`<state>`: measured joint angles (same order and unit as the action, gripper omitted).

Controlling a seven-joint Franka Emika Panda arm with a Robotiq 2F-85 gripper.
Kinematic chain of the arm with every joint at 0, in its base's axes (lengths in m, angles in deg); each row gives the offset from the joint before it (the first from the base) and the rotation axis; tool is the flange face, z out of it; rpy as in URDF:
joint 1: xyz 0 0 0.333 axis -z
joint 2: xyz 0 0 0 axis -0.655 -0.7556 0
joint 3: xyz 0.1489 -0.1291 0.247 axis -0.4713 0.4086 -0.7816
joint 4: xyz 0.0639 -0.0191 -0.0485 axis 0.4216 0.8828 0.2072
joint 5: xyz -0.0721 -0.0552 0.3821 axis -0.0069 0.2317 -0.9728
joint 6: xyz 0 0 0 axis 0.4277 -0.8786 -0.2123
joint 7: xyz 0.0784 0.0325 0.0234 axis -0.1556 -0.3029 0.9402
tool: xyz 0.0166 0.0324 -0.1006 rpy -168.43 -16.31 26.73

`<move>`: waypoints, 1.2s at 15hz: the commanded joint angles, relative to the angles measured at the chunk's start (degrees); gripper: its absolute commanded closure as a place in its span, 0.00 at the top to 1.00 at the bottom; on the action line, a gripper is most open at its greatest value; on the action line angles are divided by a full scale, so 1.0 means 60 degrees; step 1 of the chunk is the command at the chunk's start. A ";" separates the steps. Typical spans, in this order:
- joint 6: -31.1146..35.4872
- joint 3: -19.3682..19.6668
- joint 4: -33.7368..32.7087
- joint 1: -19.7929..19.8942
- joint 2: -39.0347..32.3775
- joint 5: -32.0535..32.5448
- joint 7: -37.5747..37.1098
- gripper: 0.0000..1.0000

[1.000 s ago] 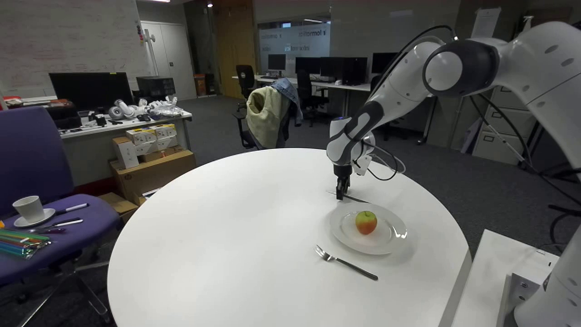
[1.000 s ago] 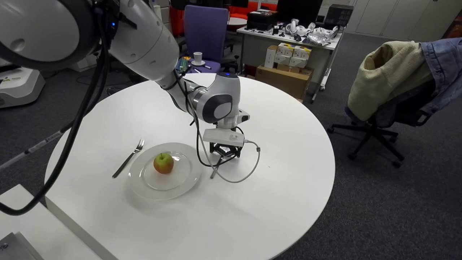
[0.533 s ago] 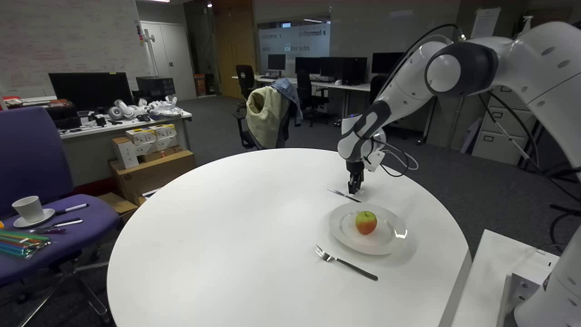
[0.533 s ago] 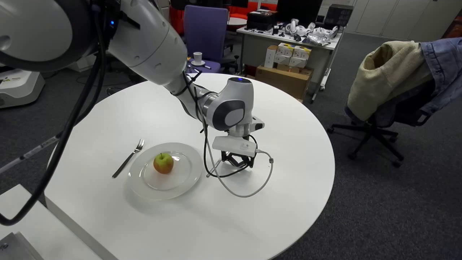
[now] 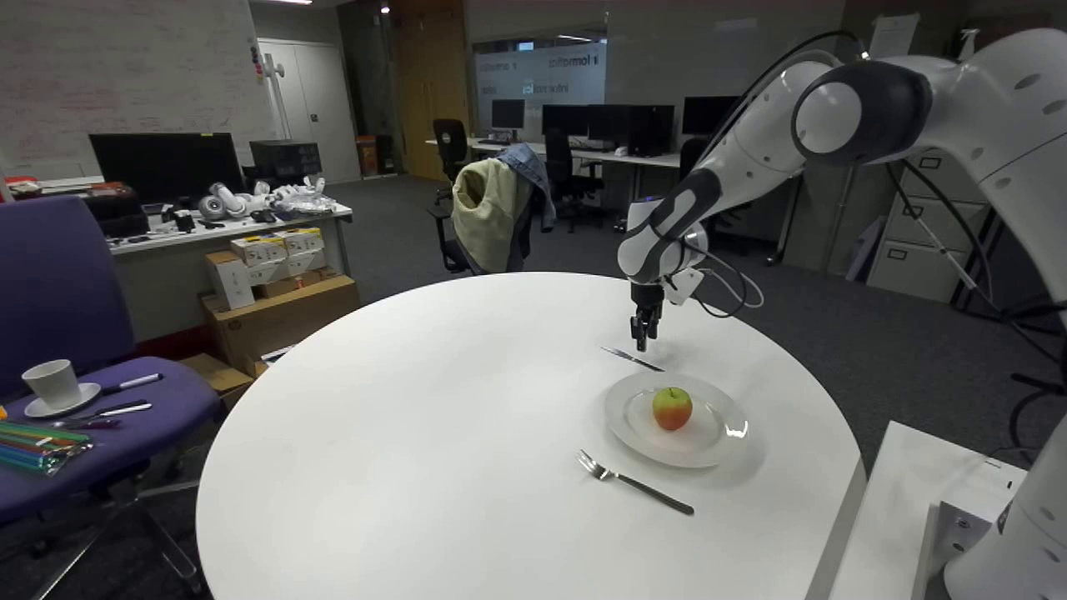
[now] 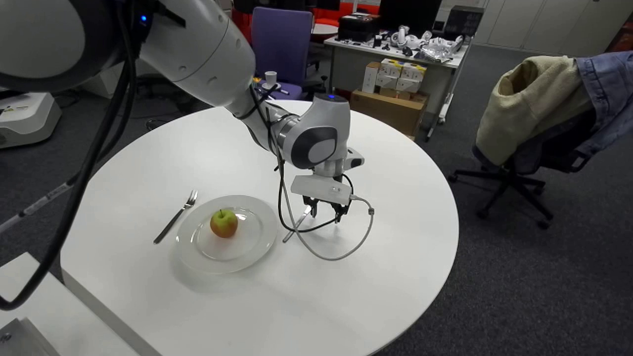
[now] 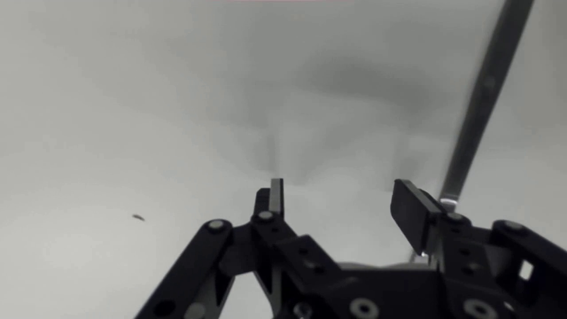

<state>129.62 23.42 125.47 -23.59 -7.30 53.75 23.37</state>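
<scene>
Cup and saucer sit on a purple chair at nine o'clock from the plate, as seen in an exterior view; a packet of coloured sticks lies near them. Toward ten o'clock, a desk carries a dark monitor, and a large cardboard box stands at its foot with smaller boxes on top. Near eleven, beyond the round white table, a pale fleece and a denim garment drape an office chair.

On the table, the fork, tines toward ten, lies just beside the plate at seven o'clock. The knife lies just off the rim at eleven o'clock, blade end also toward ten, handle toward four. Hanging just above the tabletop near the knife, the gripper points straight down, its fingers spread well apart with white tabletop showing between them. In the wrist view the knife lies outside that gap, past the finger on the right, its handle slanting up toward one o'clock.

The plate follows, a red-and-green apple resting near its centre. Farthest right, the white arm arches past a filing cabinet at two o'clock down to its base, which stands between three and four, beyond the table's edge.
</scene>
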 commanded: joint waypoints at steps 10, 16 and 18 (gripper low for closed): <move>-0.0746 -0.1644 0.0952 0.0475 0.0820 -0.1675 0.0310 1.00; -0.0703 -0.0655 0.1522 -0.0126 0.1630 -0.0867 -0.0491 1.00; -0.0757 -0.0416 0.1629 -0.0258 0.1899 -0.0637 -0.0641 1.00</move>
<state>126.73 18.51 131.15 -23.54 -1.57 47.41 22.17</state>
